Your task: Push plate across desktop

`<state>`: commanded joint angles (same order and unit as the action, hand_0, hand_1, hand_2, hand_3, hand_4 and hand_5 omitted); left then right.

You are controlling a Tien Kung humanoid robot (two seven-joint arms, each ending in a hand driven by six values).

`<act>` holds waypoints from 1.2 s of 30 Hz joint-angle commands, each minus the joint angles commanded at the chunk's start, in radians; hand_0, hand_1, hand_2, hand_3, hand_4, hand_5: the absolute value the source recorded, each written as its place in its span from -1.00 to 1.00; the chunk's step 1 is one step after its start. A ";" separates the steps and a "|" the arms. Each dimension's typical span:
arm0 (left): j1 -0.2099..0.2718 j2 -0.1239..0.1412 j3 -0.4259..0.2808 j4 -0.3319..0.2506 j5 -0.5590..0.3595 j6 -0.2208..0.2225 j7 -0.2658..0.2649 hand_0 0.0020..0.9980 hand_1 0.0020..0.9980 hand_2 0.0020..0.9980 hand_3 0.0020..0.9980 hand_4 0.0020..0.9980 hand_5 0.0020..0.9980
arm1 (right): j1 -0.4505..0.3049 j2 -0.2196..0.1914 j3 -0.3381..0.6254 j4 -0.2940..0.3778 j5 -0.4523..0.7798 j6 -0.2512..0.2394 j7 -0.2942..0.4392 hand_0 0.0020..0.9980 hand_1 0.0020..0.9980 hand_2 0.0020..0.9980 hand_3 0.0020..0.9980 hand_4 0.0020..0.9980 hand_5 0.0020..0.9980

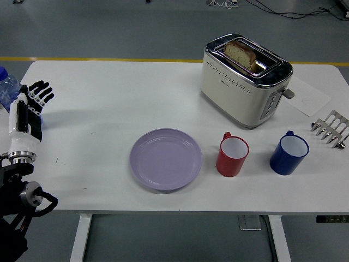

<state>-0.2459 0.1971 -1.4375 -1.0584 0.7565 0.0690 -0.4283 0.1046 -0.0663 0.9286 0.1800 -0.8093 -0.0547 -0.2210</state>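
Apparently between pushes: left hand (26, 112) at far left, fingers straight, holding nothing, well apart from lilac plate (166, 159). Next, draw further back from plate.

Plate (166, 159): smooth, matt lilac. Toaster (245, 79): glossy cream body, polished metal trim. Table (136, 93): matt white.

Toaster (244, 82) holding bread (241, 54) at the table's (136, 87) back right, red mug (233, 155) beside blue mug (289, 153), rack (331, 129) far right, bottle (6, 87) far left
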 joint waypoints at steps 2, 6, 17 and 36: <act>0.040 0.015 -0.050 -0.035 -0.019 -0.039 0.062 0.41 0.37 0.34 0.21 -0.10 0.96 | -0.001 0.000 -0.003 0.000 0.007 -0.001 0.001 0.27 0.19 0.35 0.22 -0.06 -0.27; 0.097 0.024 -0.153 -0.067 -0.041 -0.106 0.151 0.42 0.38 0.33 0.22 -0.09 1.00 | -0.005 0.000 -0.007 0.000 0.017 -0.003 0.003 0.27 0.19 0.35 0.22 -0.06 -0.27; 0.137 0.030 -0.279 -0.070 -0.098 -0.188 0.245 0.26 0.37 0.33 0.22 -0.05 1.00 | -0.020 0.000 0.004 0.000 0.007 -0.004 -0.001 0.27 0.19 0.35 0.22 -0.07 -0.28; 0.136 0.016 -0.277 -0.072 -0.325 -0.311 0.511 0.12 0.35 0.37 0.30 0.00 1.00 | -0.025 0.000 0.011 0.000 -0.008 -0.010 -0.004 0.26 0.17 0.34 0.22 -0.07 -0.28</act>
<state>-0.1099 0.2127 -1.7148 -1.1302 0.4313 -0.2420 0.0827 0.0799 -0.0667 0.9391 0.1800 -0.8168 -0.0645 -0.2251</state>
